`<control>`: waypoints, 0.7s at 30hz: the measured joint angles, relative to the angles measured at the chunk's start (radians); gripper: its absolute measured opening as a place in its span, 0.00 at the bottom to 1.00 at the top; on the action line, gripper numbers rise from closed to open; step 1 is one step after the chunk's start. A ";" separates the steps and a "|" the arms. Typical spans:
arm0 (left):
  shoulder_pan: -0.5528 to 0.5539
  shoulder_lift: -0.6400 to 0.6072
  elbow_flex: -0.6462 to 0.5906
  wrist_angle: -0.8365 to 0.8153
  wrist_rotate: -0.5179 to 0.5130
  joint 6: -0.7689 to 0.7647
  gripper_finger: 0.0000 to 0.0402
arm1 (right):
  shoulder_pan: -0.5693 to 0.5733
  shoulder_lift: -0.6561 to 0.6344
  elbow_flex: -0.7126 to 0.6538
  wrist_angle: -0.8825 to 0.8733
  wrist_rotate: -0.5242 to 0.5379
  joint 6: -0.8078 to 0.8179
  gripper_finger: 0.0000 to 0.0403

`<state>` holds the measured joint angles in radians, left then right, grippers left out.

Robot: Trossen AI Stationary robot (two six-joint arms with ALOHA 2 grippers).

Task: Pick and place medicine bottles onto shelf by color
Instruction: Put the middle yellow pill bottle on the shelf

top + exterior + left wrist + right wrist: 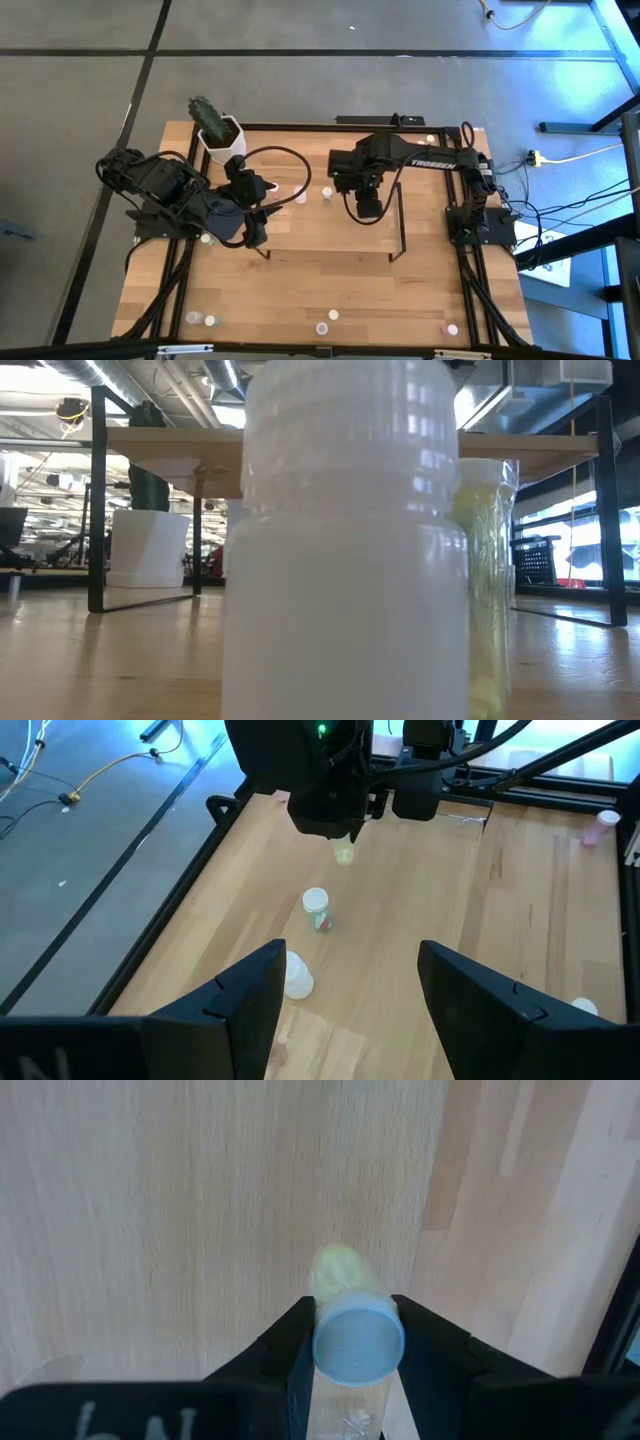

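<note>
My right gripper (368,205) is over the light-wood shelf (330,235) and is shut on a small yellow bottle with a pale cap (358,1345). The bottle also shows below that gripper in the left wrist view (344,853). My left gripper (350,990) is open and empty at the shelf's left end (255,225). Two pale-capped bottles (316,908) (297,978) stand on the wood ahead of it. A white bottle (340,560) and a yellow one (485,580) stand right before the low camera. My right gripper pinches the yellow bottle's upper part (345,1295), just under the cap, between its two fingers (425,1350). The fingers come from above, pointing down. The bottle hangs upright below them, its lower end (344,855) clear of the wood.
A white pot with a cactus (220,135) stands at the far left, behind the shelf. Loose bottles lie near the front edge (200,319) (327,321) (452,328), and one stands at the far right (430,139). A pink bottle (598,825) shows in the left wrist view. Black end frames (400,215) bound the shelf.
</note>
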<state>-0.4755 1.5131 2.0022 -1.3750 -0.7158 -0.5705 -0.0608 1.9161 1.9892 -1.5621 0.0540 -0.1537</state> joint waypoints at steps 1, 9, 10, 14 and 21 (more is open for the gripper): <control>0.000 0.000 0.000 0.000 0.000 0.000 0.55 | 0.000 0.001 0.000 0.000 0.004 0.021 0.30; 0.000 0.000 0.000 0.000 0.000 0.000 0.55 | 0.003 0.001 0.000 0.005 0.002 0.011 0.30; 0.000 0.000 0.000 0.000 0.000 0.000 0.55 | 0.005 0.001 0.000 0.007 0.001 -0.007 0.30; 0.000 0.000 0.000 0.000 0.000 0.000 0.55 | 0.010 0.001 0.000 0.011 0.004 -0.010 0.30; 0.000 0.000 0.000 0.000 0.000 -0.001 0.55 | 0.018 0.001 0.000 0.012 0.033 -0.012 0.30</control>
<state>-0.4757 1.5127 2.0025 -1.3754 -0.7158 -0.5713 -0.0426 1.9175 1.9892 -1.5505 0.0867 -0.1656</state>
